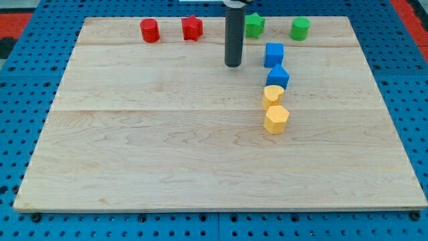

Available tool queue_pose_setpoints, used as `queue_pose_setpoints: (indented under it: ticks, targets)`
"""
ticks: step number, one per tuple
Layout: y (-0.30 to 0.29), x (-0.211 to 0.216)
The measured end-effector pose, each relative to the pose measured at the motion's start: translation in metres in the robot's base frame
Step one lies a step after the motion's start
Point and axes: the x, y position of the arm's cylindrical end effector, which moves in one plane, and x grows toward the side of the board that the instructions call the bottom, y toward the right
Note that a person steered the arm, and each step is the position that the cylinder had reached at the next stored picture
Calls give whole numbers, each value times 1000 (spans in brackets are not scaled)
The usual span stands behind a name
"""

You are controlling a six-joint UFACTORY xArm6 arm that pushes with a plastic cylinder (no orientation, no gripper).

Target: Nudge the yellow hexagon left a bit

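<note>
Camera view. My tip (pixel 233 65): end of a dark rod, no fingers to spread or pinch; holds nothing, touches no block, resting on the board (pixel 167 154) just left of the blue cube (pixel 273 53). Rod's upper part cut off at the view's top. Yellow hexagon (pixel 276 119): right of centre, nearest block of a column, touching the yellow heart (pixel 272 96) behind it. Blue block (pixel 277 76): between yellow block and blue cube. Far edge, left to right: red cylinder (pixel 150 30), red star (pixel 192 27), green star (pixel 254 25), partly behind the rod, green cylinder (pixel 299 28). Blue pegboard (pixel 27 73) surrounds the board.
</note>
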Motion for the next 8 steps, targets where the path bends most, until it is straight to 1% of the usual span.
queue_pose_setpoints:
  ticks: [1, 2, 6, 7, 8]
  targets:
    - [-22, 5]
    - [-30, 5]
    - [-29, 5]
    - [-24, -3]
    - [-4, 0]
